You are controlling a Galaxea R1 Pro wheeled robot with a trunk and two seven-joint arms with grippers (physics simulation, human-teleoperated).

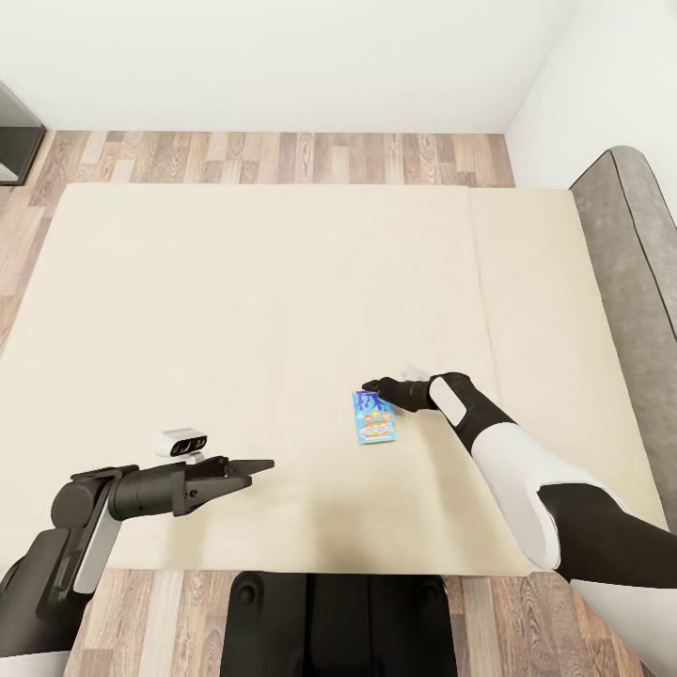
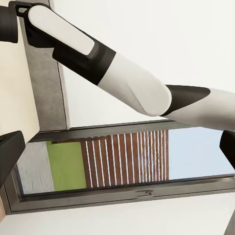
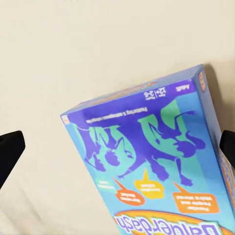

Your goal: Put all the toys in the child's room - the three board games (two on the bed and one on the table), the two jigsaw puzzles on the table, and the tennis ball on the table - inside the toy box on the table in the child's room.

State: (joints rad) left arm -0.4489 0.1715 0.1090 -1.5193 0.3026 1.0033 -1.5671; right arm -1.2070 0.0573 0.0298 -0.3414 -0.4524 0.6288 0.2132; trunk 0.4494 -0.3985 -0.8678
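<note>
Blue and small, the board game (image 1: 374,417) lies flat on the cream bed (image 1: 235,310), toward the near right part of the mattress, just left of the seam between the two panels. My right gripper (image 1: 372,385) hovers at the box's far edge, and my right wrist view looks straight down onto its printed lid (image 3: 156,166) with a dark fingertip (image 3: 10,152) at either side of the picture. So those fingers stand apart, straddling the box without touching it, I judge, because the grasp is not yet made. A flat box on a soft mattress offers only thin edges, which is likely why I come in from above with a wide spread. My left gripper (image 1: 259,464) hangs low over the near left of the bed, well apart from the game, fingers apart and holding nothing; it seems parked out of the way.
</note>
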